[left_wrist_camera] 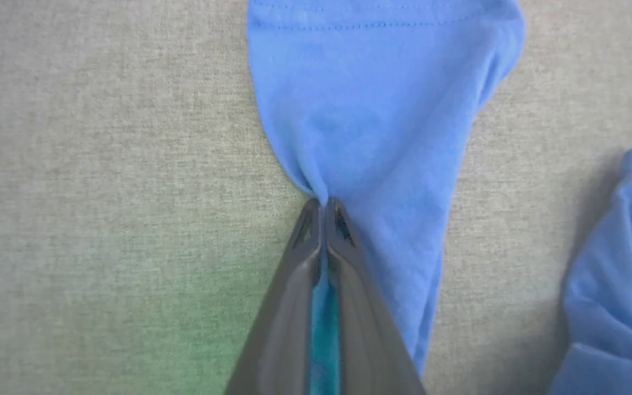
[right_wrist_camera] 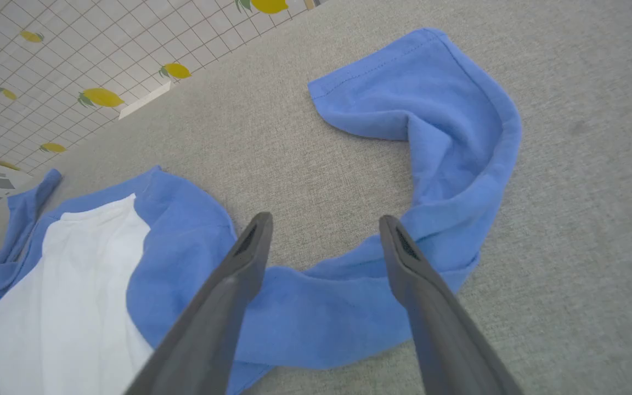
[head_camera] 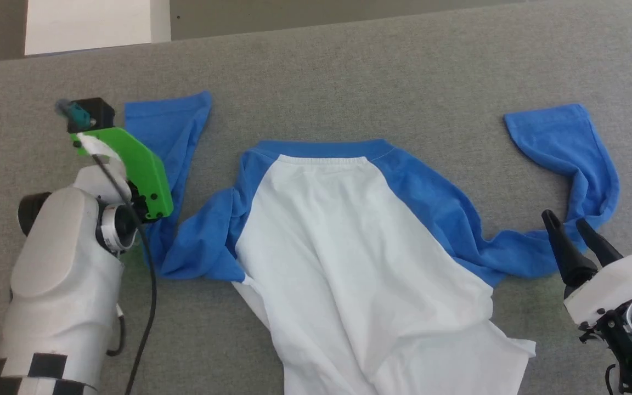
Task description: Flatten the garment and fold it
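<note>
Grey surface (head_camera: pixel 349 66); left claw (left_wrist_camera: pixel 324 204) pinches blue sleeve (left_wrist_camera: pixel 371 109) of garment (head_camera: pixel 349 247).

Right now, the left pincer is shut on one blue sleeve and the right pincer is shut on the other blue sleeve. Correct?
Not quite. The right pincer is open, with its fingers spread over the right sleeve and not closed on it, as the right wrist view shows. The left pincer is indeed shut on the left sleeve.
</note>
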Controlling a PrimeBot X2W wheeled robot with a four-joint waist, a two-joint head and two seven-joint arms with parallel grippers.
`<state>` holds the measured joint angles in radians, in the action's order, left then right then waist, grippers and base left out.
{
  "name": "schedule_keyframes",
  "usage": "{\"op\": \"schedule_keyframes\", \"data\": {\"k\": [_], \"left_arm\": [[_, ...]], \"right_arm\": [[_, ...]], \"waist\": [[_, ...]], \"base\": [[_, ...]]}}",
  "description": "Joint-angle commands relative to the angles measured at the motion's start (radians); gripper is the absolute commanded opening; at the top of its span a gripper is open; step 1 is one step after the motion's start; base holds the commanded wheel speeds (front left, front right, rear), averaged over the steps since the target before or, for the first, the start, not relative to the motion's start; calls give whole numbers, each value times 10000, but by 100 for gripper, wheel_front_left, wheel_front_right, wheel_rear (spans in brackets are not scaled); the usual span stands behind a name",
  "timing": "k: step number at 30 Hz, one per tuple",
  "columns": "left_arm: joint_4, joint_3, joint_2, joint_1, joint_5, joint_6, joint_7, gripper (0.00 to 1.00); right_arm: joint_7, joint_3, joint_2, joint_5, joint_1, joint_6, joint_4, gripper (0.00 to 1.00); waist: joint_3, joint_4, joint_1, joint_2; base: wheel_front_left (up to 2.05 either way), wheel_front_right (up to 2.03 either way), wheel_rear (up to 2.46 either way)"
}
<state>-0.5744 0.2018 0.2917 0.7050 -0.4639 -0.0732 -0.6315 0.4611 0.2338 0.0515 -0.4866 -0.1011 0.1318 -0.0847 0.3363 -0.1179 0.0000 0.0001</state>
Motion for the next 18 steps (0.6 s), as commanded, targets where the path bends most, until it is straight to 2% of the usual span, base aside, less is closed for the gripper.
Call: {"op": "schedule_keyframes", "data": {"k": [1, 5, 9, 14, 18], "left_arm": [[19, -328, -185, -385, -377, -137, 408, 0], [936, -1634, -294, -869, -1265, -299, 1995, 0], [2202, -2654, -224, -1933, -1750, -545, 3014, 0], [3830, -3429, -263, -3676, -2014, -995, 3377, 0], [4780, -4003, -418, -5104, -2152, -1633, 3288, 0]], "right_arm": [[-66, -19, -12, -39, -7, -11, 32, 100], [-129, -26, -12, -31, 83, -11, 171, 100], [-174, 28, -12, -33, 284, -11, 329, 100], [-199, 111, -12, -49, 493, -11, 471, 100], [-179, 126, -12, -31, 558, -11, 508, 100]], "waist": [[-267, 261, 0, -1], [-669, 644, 0, -1], [-1085, 1129, 0, -1], [-1458, 1654, 0, -1], [-1606, 1889, 0, -1]], "base": [[0, 0, 0], [0, 0, 0], [0, 0, 0], [0, 0, 0], [0, 0, 0]]}}
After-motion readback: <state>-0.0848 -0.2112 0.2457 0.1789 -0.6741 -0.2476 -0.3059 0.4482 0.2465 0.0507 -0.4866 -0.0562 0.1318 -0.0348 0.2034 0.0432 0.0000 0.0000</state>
